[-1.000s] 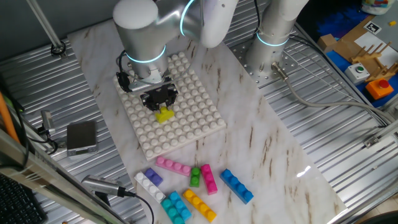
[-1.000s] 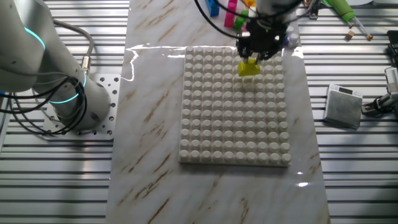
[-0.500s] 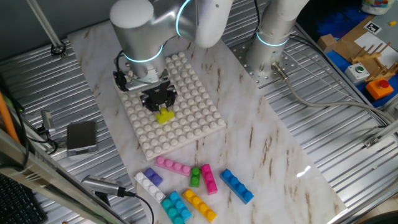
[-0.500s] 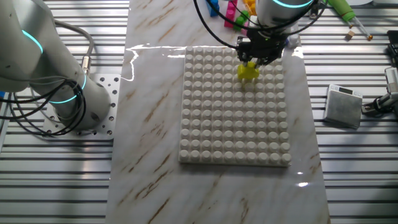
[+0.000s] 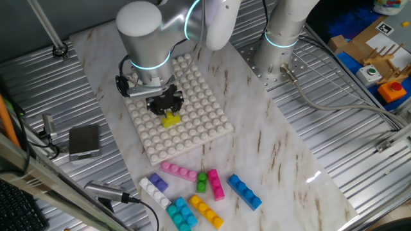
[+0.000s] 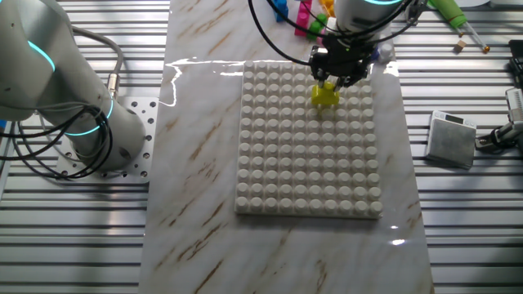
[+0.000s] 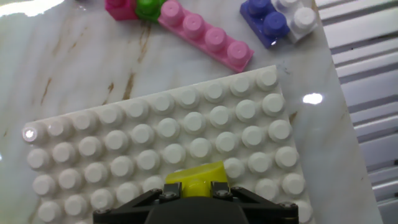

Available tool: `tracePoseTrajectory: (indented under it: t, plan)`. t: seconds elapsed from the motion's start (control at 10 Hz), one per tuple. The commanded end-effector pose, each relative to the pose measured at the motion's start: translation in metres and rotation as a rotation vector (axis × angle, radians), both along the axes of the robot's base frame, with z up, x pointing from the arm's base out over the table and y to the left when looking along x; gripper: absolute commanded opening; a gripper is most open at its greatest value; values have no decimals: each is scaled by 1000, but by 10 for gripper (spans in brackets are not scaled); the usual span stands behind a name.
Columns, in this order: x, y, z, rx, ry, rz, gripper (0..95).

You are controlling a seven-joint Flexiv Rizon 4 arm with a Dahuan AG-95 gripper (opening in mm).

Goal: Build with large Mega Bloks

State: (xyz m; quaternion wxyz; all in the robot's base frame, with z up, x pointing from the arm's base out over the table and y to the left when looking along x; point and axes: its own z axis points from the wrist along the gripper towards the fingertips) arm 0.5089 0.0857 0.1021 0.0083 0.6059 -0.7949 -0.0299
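Black two-finger gripper (image 5: 168,108) closed on short yellow plastic brick (image 5: 171,118); brick held above white studded plastic baseplate (image 5: 199,122), near plate edge.

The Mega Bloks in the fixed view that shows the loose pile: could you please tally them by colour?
pink brick: 1
magenta brick: 1
green brick: 1
blue brick: 1
cyan brick: 1
purple brick: 1
white brick: 1
yellow: 2, the long yellow brick and the short yellow brick held in the hand
Total: 9
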Motion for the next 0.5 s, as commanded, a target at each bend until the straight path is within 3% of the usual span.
tracePoseTrajectory:
  t: [0.1, 0.5]
  plan:
    - [0, 0, -2, 8, -2, 6, 0]
    - [0, 2, -10, 2, -2, 15, 0]
